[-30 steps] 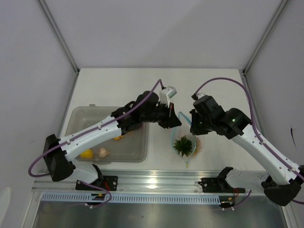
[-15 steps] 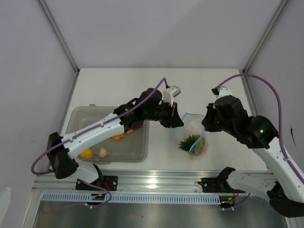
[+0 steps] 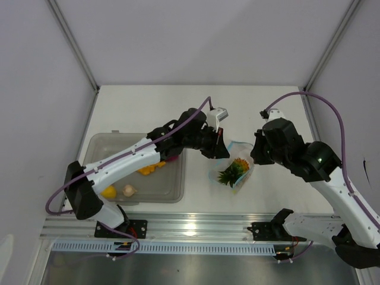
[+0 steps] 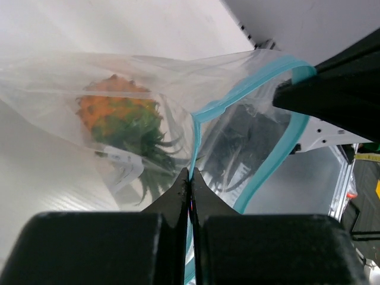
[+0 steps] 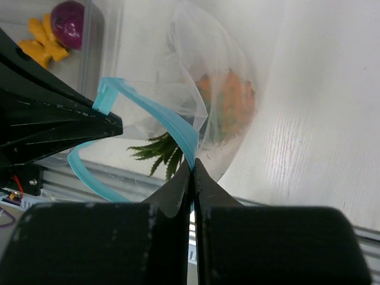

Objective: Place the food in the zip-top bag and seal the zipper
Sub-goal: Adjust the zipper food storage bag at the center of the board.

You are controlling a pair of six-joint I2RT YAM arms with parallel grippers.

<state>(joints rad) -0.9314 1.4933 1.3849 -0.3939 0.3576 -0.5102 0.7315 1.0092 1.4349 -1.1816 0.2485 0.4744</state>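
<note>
Pale tabletop (image 3: 148, 107) from above: grey tub (image 3: 95, 145) by left front corner with lemon (image 3: 108, 192), garlic (image 3: 128, 190) and orange fruits (image 3: 147, 170). Zip-top bag (image 3: 242, 155) right of centre near front edge, held between left end effector (image 3: 222, 151) and right end effector (image 3: 254, 157), leafy piece (image 3: 228, 174) inside.

Left wrist: clenched on zipper (image 4: 288, 62), bag mouth spread wide.

Right wrist: likewise clamped on blue strip. Purple onion (image 5: 67, 21) in tub beyond.

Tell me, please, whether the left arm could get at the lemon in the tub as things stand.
Probably not: its end effector is shut on the bag's zipper, so it must let go first. The lemon lies uncovered in the tub.
</note>
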